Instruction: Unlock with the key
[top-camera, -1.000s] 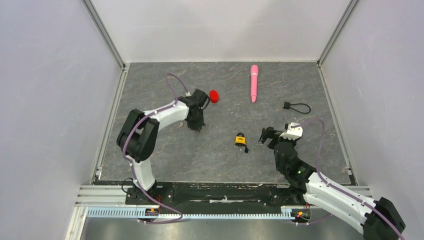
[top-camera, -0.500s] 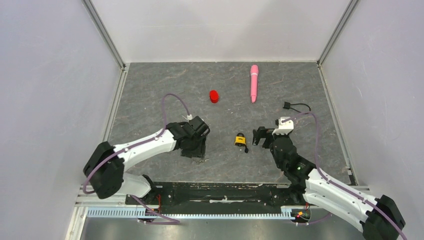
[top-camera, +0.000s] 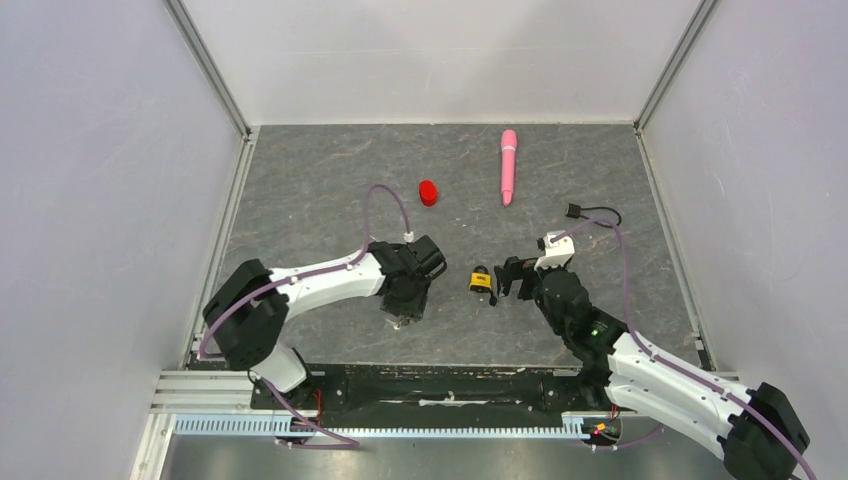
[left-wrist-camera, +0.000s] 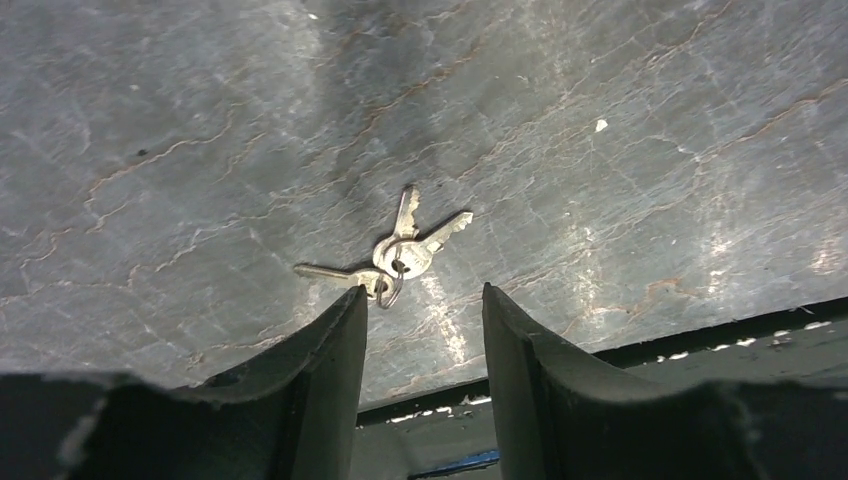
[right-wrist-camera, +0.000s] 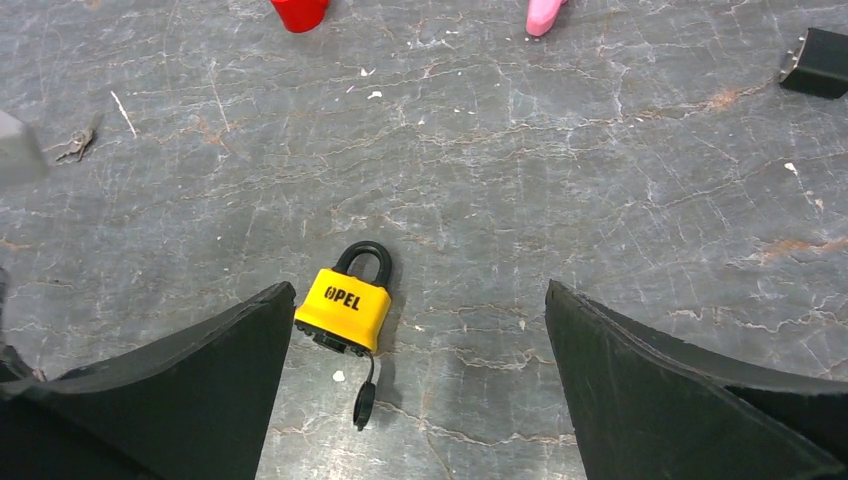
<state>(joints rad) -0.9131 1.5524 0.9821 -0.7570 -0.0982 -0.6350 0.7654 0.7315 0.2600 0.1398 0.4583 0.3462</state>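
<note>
The key (left-wrist-camera: 405, 257) lies flat on the grey stone-patterned table (top-camera: 300, 200), one of a small bunch of three silvery keys fanned out on one ring. It sits close to the near edge, left of the middle. The left gripper (left-wrist-camera: 420, 300) hangs low over it with its jaws parted and nothing between them. The bunch rests just beyond the fingertips, and the ring is right beside the left finger (left-wrist-camera: 335, 350); whether they touch I cannot tell. From above, the left gripper (top-camera: 405, 308) hides part of the bunch.

To the right, the yellow padlock (right-wrist-camera: 345, 308) lies on its side with its black shackle closed and pointing toward the far side. A small dark piece (right-wrist-camera: 364, 395) sticks out from its base toward the near side; it may be something in the keyhole, but the view is too coarse to be sure. The right gripper (right-wrist-camera: 420, 290) is spread wide and grasps nothing. The padlock lies just inside its left finger, well clear of the right one.

Farther back lie a red cap (top-camera: 428, 192) and a pink stick (top-camera: 508, 166). A black cord (top-camera: 592, 212) with a block end lies at far right.
</note>
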